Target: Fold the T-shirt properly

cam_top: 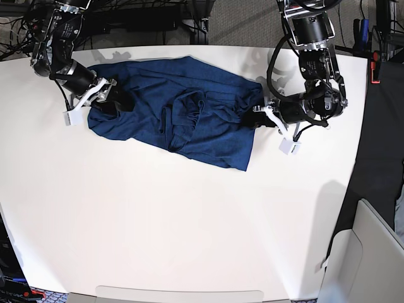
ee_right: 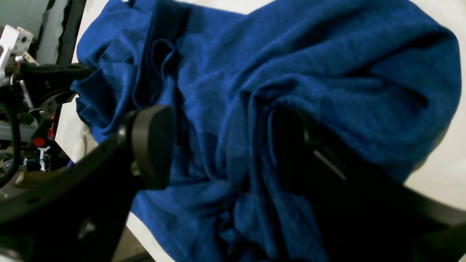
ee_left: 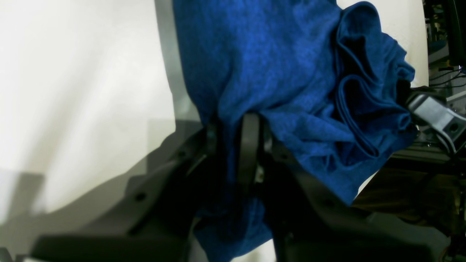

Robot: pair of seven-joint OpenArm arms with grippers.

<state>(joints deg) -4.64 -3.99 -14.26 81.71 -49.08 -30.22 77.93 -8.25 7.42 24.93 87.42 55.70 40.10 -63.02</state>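
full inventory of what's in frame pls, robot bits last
T-shirt: one, dark navy blue, spread and rumpled across the far half of the table, bunched folds near its middle.
table: one, white, fills most of the base view; near half bare.
cables and frame parts: several, dark, beyond the table's far edge.
left gripper: one, black, at the shirt's edge on the base view's right, jaws pinched on the cloth.
right gripper: one, black, at the shirt's edge on the base view's left, jaws wide apart with cloth between them.
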